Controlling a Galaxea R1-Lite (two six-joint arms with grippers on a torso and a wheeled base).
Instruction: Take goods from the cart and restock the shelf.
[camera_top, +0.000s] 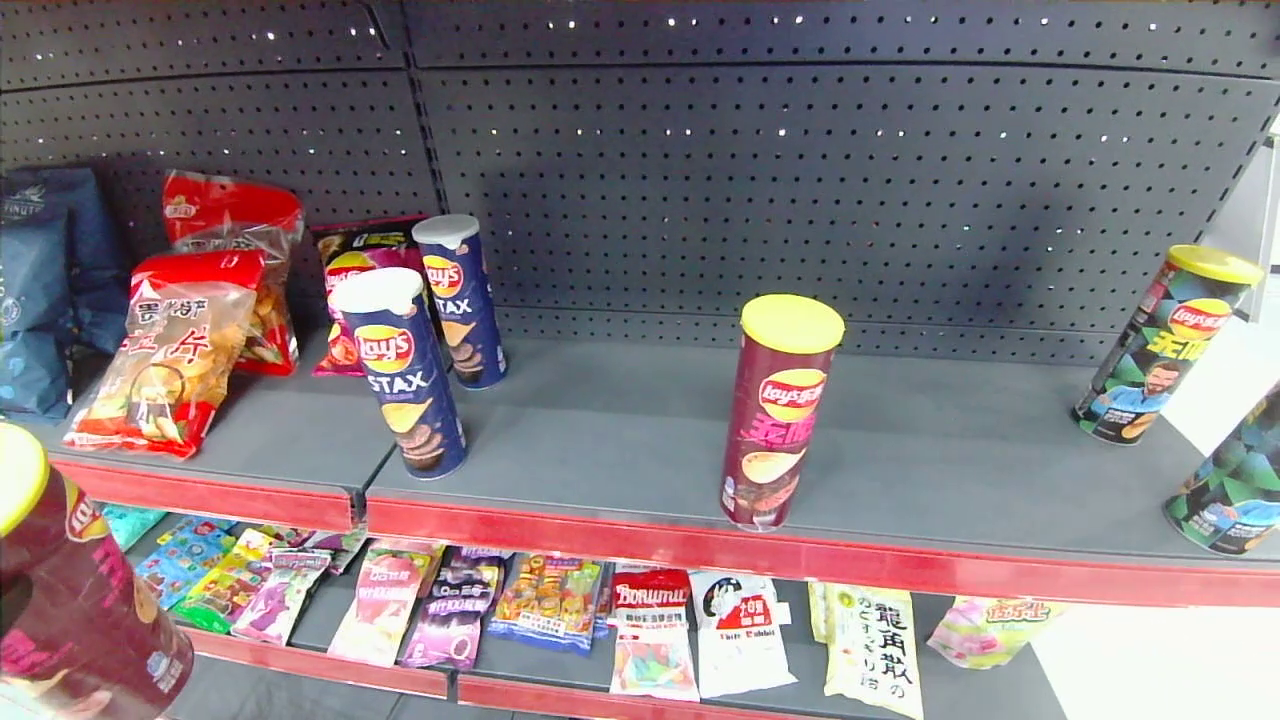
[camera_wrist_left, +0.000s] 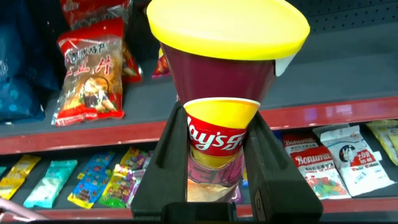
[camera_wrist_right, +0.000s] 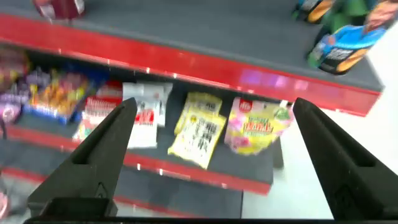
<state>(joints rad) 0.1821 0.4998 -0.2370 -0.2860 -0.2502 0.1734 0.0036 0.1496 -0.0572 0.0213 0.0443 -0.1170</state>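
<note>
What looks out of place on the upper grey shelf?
Nothing is spilled or damaged. One thing stands out: the maroon cylindrical chip can with a yellow lid stands alone near the red front edge of the grey upper shelf, apart from the blue white-lidded cans on its left and the green yellow-lidded cans on its right.

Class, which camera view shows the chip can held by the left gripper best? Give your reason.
The left wrist view: the chip can sits between the left gripper's fingers, yellow lid and label clear. The head view catches it cut off at the edge. The right wrist view faces the shelf.
</note>
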